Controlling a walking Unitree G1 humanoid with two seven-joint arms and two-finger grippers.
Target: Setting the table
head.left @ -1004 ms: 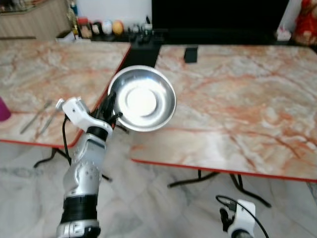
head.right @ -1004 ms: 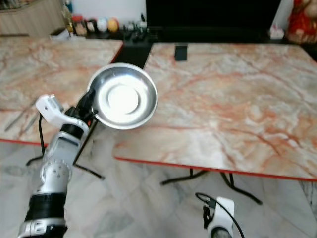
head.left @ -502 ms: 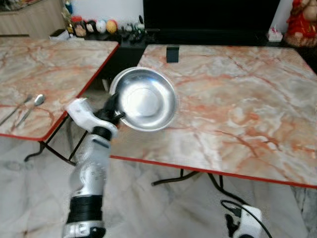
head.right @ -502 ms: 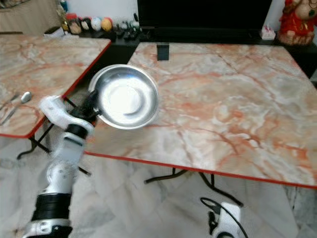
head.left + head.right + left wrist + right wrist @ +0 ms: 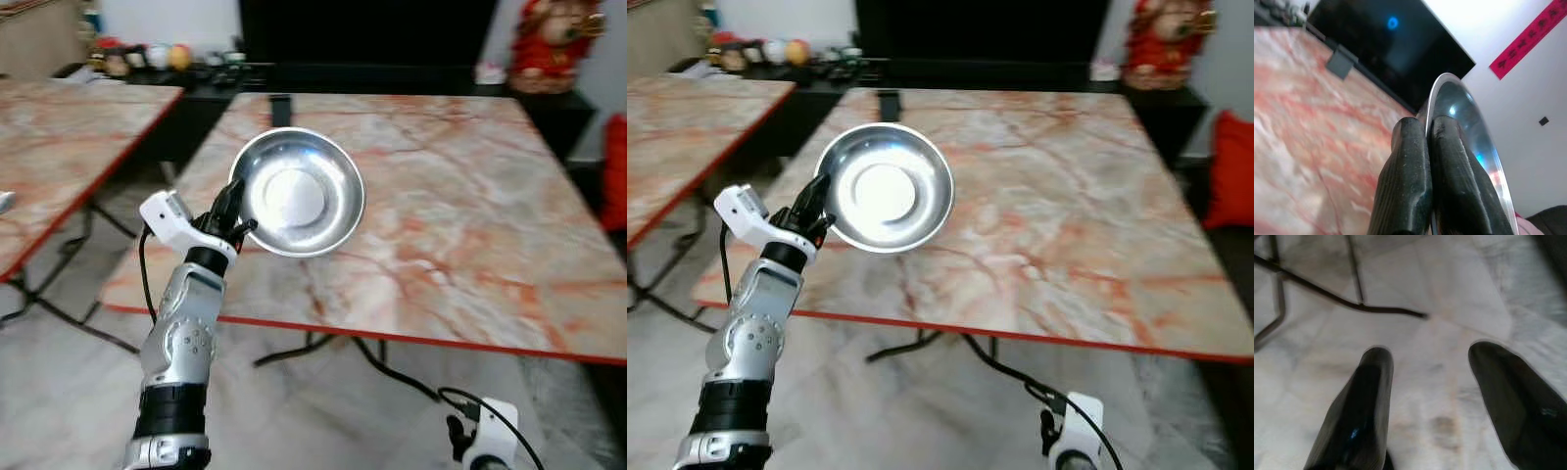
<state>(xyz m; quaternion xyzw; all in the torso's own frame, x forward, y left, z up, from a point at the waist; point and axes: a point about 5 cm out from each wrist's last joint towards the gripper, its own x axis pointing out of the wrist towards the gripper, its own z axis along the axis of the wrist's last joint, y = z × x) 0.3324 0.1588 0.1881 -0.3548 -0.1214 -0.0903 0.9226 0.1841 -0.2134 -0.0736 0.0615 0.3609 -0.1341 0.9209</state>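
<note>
1. Holding a steel bowl (image 5: 299,192) by its rim, the left gripper (image 5: 233,217) is raised in front of the robot; its fingers (image 5: 1410,181) are pinched on the rim at the bowl's 9 o'clock edge.
2. The bowl is tilted, hollow side toward the head camera, and sits in the air above the near-left part of the marble-patterned bench (image 5: 470,225). It does not touch the top.
3. In the left wrist view, the two fingers lie almost together, with the thin bowl rim (image 5: 1457,93) between them.
4. The right gripper (image 5: 1430,396) hangs low at 5 o'clock, over the pale tiled floor (image 5: 1415,298); its fingers are spread well apart, with nothing between them.
5. A small dark block (image 5: 281,110) stands at the bench's far-left edge, at 12 o'clock from the bowl.
6. A second bench (image 5: 59,147) stands at 9 o'clock, apart from the first.
7. A red figurine (image 5: 542,44) sits beyond the bench at 1 o'clock.
</note>
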